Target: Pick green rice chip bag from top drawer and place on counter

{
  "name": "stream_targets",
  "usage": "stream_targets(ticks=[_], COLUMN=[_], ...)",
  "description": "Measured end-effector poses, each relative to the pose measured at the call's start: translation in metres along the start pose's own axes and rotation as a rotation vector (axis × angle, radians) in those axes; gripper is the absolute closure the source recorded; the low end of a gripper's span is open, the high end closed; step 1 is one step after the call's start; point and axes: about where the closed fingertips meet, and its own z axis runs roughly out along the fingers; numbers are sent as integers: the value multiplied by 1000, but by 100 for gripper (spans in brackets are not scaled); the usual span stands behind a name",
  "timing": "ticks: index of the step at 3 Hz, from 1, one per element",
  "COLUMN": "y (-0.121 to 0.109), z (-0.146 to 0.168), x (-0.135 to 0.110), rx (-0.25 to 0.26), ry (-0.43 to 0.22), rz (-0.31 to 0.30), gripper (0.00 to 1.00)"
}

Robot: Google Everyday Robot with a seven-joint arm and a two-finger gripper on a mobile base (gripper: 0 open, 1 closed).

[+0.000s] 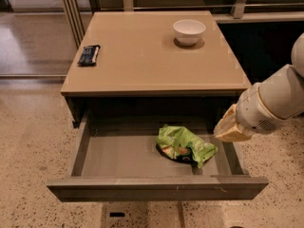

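Seen from above, a tan table has its top drawer pulled wide open toward the viewer. The drawer is shallow and grey-brown, with a plain flat front panel and a grey inner floor. The green rice chip bag lies on the drawer's floor, right of the drawer's middle and closer to its right wall than its left. The bag is crumpled lime-green foil. A black patch and some orange-red print show along the edge that faces the drawer's front. Nothing is touching the bag.

The gripper hangs at the drawer's right wall, roughly over that wall's rim and about halfway along the drawer's depth. It is just to the right of the bag and apart from it. It appears as a pale tan wedge pointing left and downward toward the inside of the drawer. Whether the gripper is open or closed cannot be told from this angle. The robot's thick white arm reaches in from beyond the drawer's right side.

Above and behind the drawer is the counter, a smooth tan-beige tabletop. A white bowl stands on it, well behind the drawer's right half. A flat dark packet lies on it, behind the drawer's left end. A speckled stone floor spreads below and around the drawer
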Motion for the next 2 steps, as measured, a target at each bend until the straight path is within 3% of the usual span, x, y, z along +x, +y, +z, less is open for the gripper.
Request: stream_targets(ticks=[1, 2], y=[12, 20], z=[48, 101], x=[2, 2], rx=[-28, -58], ry=[-78, -143], rz=[10, 17], gripper=[100, 73])
